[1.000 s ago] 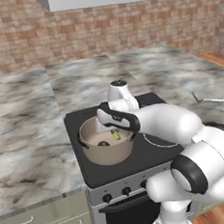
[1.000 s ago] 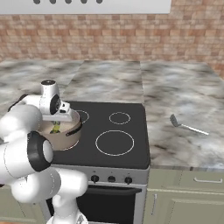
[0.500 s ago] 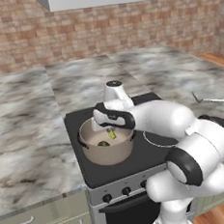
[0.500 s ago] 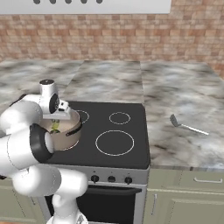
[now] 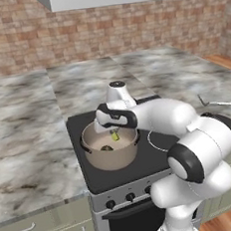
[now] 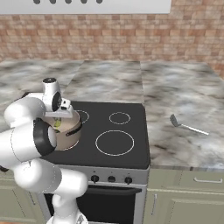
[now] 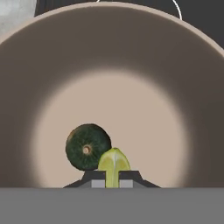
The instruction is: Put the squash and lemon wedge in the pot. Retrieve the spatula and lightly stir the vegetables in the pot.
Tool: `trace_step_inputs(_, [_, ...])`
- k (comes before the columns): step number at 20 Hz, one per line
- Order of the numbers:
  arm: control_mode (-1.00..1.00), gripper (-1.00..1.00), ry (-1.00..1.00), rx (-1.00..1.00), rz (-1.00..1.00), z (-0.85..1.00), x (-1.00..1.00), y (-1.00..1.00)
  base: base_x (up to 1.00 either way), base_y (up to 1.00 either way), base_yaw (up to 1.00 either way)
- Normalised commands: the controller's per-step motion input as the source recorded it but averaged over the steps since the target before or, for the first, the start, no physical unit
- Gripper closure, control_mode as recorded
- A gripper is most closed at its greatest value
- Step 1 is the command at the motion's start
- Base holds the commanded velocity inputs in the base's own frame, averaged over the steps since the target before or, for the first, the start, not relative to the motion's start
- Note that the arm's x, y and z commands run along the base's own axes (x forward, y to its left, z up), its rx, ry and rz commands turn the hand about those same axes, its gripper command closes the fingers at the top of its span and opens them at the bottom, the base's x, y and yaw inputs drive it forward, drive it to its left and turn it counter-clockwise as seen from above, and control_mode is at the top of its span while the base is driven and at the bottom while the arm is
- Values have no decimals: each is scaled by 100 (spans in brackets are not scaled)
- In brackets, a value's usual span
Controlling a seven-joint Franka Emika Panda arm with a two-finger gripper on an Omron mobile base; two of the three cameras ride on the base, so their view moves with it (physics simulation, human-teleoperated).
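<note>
One wedge left to drop: the gripper (image 7: 112, 181) hangs inside the pot (image 5: 112, 160), its jaws pinched on the lemon wedge (image 7: 113, 165).

The pot sits on the stove's (image 6: 131, 131) front-left burner, and the dark green squash (image 7: 87, 146) already lies on its pale floor, just beside the hanging wedge. The wedge looks light, soft and slick-skinned, so a narrow pinch across its thin edge suits it, and it should fall freely once released. The spatula (image 6: 187, 126) lies flat on the worktop (image 6: 183, 96) to the right of the stove, well back from the front edge, well apart from the pot. It looks light and stiff, and its thin metal handle is probably slippery. The mid-handle seems the best place to grasp it, with the jaws closing across its width.
</note>
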Motion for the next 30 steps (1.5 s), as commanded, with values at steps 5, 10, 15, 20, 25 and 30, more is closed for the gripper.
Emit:
trace_step_inputs(5, [-100, 100, 0, 0, 0, -2, 1, 0, 0, 0, 0])
trace_step_inputs(10, [-100, -100, 0, 0, 0, 0, 0, 0, 0, 0, 0])
trace_step_inputs(15, [-100, -100, 0, 0, 0, 0, 0, 0, 0, 0, 0])
trace_step_inputs(20, [-100, -100, 0, 0, 0, 0, -1, 0, 0, 0, 0])
trace_step_inputs(25, [-100, -100, 0, 0, 0, 8, -22, 0, 0, 0, 0])
trace_step_inputs(30, [-100, -100, -10, 0, 0, 35, -100, 0, 0, 0, 0])
